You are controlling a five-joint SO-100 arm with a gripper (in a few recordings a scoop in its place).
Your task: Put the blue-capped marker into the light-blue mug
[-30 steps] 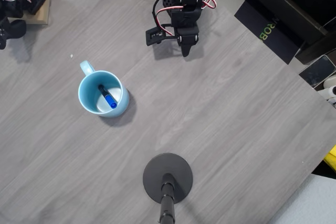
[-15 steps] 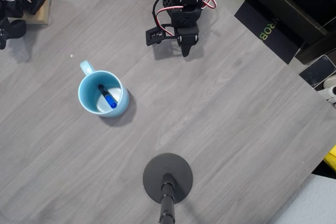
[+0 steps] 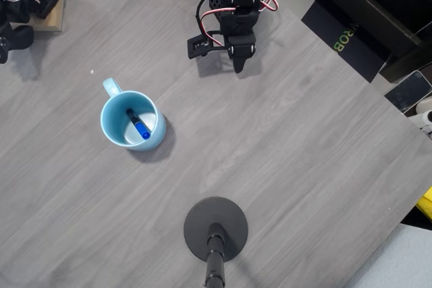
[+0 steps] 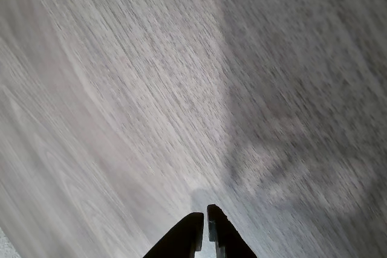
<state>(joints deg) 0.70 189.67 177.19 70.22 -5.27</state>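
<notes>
Blue-capped marker (image 3: 138,126) inside light-blue mug (image 3: 116,133), well apart from end effector (image 3: 239,63), lower-left in overhead view. End effector closed, empty, over bare counter (image 3: 290,160). Task looks done.

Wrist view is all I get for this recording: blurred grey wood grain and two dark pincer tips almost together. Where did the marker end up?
Observer: The marker lies inside the mug, blue cap toward the lower right in the overhead view.
Operator: Is the mug upright?
Observer: Yes, it stands on the table, handle pointing to the upper left.
Operator: And where is the pincer?
Observer: The pincer sits near the table's top edge, well to the right of the mug, holding nothing.
</notes>
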